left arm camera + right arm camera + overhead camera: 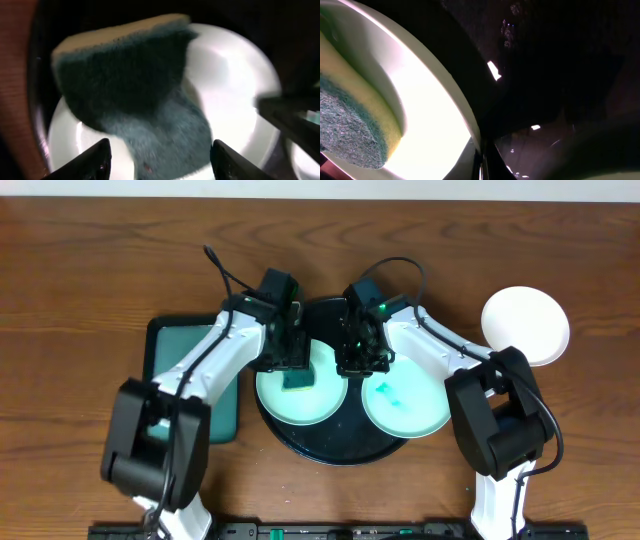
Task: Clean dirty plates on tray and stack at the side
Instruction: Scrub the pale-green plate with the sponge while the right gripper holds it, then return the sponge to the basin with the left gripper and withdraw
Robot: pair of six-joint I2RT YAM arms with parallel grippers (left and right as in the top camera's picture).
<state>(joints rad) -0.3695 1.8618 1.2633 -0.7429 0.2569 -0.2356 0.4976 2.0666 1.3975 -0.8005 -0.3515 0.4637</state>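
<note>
The black round tray (330, 452) holds two mint plates. The left plate (318, 405) carries a yellow and teal sponge (297, 381). The right plate (405, 405) has teal smears and overhangs the tray's right rim. A white plate (525, 326) lies on the table at the far right. My left gripper (285, 360) is open over the sponge (130, 75), its fingers (160, 160) spread on either side above the left plate (230, 75). My right gripper (361, 360) is shut on that plate's right rim (435, 110), as its wrist view (482, 160) shows, with the sponge (350, 130) on the plate.
A rectangular green tray with a black rim (190, 375) lies to the left of the round tray, under the left arm. The two arms meet close together over the tray's back half. The glossy tray floor (560, 75) fills the right part of the right wrist view.
</note>
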